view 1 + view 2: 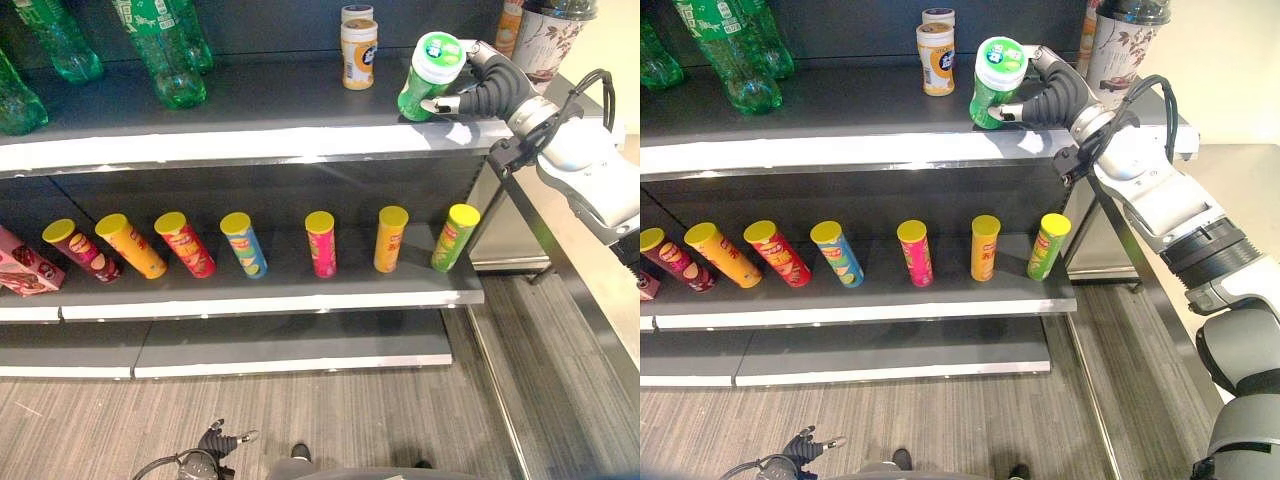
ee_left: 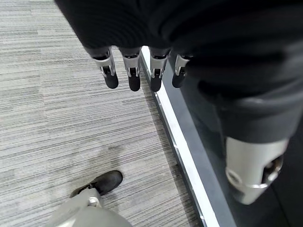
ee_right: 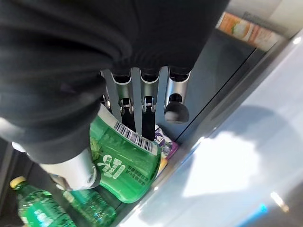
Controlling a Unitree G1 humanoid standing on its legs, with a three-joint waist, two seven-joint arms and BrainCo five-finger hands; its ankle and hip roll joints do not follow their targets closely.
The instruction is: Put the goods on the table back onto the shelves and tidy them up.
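Lowest in the head views, the left hand (image 1: 215, 441) is seen hanging over the grey plank floor (image 1: 330, 420), fingers (image 2: 134, 78) relaxed and straight, nothing held; it is idle.

Above the floor, a bare bottom shelf (image 1: 290, 345) is noted, then the middle shelf (image 1: 270, 290) with a row of yellow-lidded crisp tubes (image 1: 320, 243) standing apart from one another, some looking tilted. A red snack packet (image 1: 25, 265) lies at the row's left end.

On the top shelf (image 1: 250, 135), the right hand (image 1: 470, 95) is curled round a green canister (image 1: 428, 78) with a white lid; in the right wrist view the fingers (image 3: 144, 116) lie across its label with the thumb on the other side. The canister is tilted, its base at or just above the shelf surface near the front edge; contact cannot be confirmed.

Risks judged from this state:
- Release while tilted: the canister may topple or roll off the front lip.
- The placement is close to the edge and to the shelf's right end, so little margin is left.
- On withdrawal, the fingers could drag the canister forward.

Obstacles further back: two white-and-orange jars (image 1: 358, 52) stand just beside and behind the canister on its left; a tall patterned cup (image 1: 548, 40) stands near, behind the wrist. Either could be knocked by a push deeper. Green bottles (image 1: 165, 55) are well apart at the left.
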